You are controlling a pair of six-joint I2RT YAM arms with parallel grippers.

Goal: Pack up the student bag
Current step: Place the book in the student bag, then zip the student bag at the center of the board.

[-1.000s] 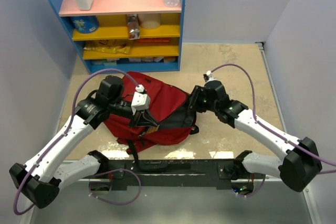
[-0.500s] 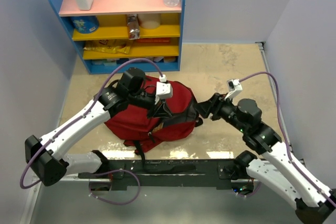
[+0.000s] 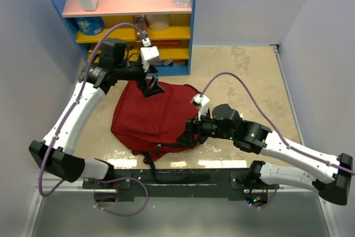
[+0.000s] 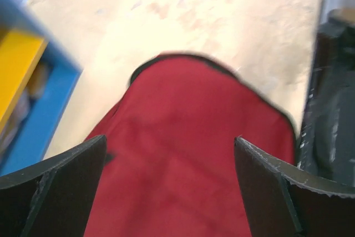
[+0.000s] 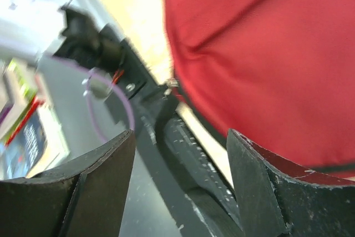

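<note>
So, beige table [image 3: 249, 81], blue shelf [image 3: 183, 37] behind; left gripper [image 3: 151, 87] wide open over the student bag [image 3: 152, 117], right gripper [image 3: 187, 137] open too, both empty.

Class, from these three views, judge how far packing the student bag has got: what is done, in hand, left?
Done, seemingly: the student bag lies flat, no open mouth showing. In hand: nothing; the left tool hangs open above its far edge, the right tool open at its near right corner. Left: contents are hidden, so packing cannot be confirmed.
</note>
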